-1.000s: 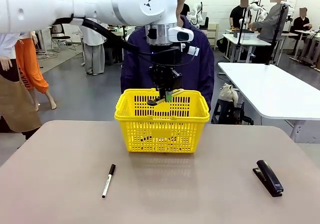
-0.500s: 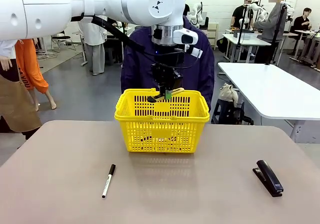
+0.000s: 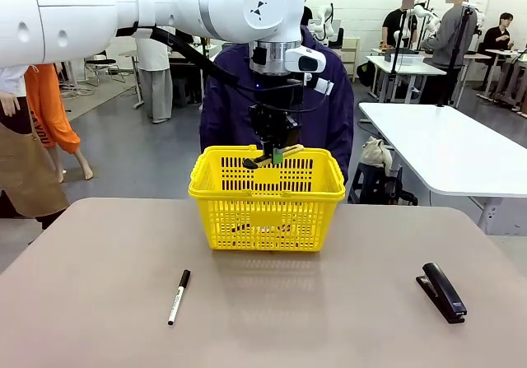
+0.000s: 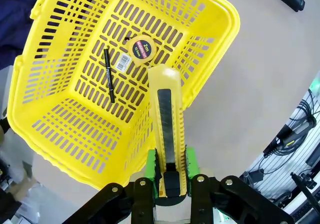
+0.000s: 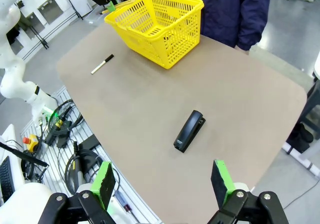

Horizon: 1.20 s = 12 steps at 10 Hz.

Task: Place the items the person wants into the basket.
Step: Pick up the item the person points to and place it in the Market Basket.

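Observation:
My left gripper (image 3: 275,156) hangs above the yellow basket (image 3: 266,197), shut on the yellow-and-black utility knife (image 4: 167,134), which sticks out level between the green pads. Down in the basket (image 4: 65,83) lie the round tape measure (image 4: 141,50) and the thin black pen (image 4: 109,75). The person (image 3: 329,113) in a dark navy jacket stands right behind the basket. My right gripper (image 5: 165,184) is open and high over the table's near right side, nothing between its fingers.
A white marker with a black cap (image 3: 179,295) lies on the table at front left. A black stapler (image 3: 443,291) lies at front right, also the stapler (image 5: 189,130) below my right gripper. The table between them is bare.
The left arm shifted slightly right and up with the knife between one second ago and half a second ago. Since then nothing has moved.

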Tool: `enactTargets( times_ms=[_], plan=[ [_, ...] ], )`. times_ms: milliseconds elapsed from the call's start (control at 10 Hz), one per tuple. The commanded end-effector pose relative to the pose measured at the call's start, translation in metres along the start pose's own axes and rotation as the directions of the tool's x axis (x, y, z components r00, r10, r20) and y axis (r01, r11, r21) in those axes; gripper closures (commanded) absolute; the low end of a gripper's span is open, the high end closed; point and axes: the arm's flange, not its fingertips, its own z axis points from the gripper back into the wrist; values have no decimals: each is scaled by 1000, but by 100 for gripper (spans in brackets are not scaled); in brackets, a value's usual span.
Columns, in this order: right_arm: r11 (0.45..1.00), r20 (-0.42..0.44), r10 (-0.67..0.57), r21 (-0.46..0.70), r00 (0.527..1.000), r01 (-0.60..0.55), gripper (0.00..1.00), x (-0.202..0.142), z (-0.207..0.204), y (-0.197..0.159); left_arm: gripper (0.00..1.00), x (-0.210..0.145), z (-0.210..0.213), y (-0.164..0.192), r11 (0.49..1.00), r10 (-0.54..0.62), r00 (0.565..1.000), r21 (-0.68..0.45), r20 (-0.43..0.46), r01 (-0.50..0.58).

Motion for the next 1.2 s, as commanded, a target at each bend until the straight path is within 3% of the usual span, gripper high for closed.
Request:
enactTargets(
  times_ms=[0, 100, 300, 600, 1100],
  plan=[
    [1000, 38, 11, 18, 999, -12, 0, 2, 0, -2, 79, -1, 2, 0, 1000, 19, 1000, -19, 5, -19],
    [1000, 38, 11, 18, 999, -12, 0, 2, 0, -2, 74, 0, 0, 0, 1000, 0, 1000, 0, 0, 0],
    [1000, 38, 11, 18, 999, -12, 0, 2, 0, -2, 74, 10, -9, 25, 976, -203, 978, 94, 57, 197],
    [1000, 38, 11, 18, 999, -12, 0, 2, 0, -2, 74, 11, -21, 41, 932, -345, 938, 133, 43, 337],
    [1000, 38, 11, 18, 999, -12, 0, 2, 0, -2, 74, 16, -68, 78, 909, -405, 914, 99, -17, 405]
  ],
)
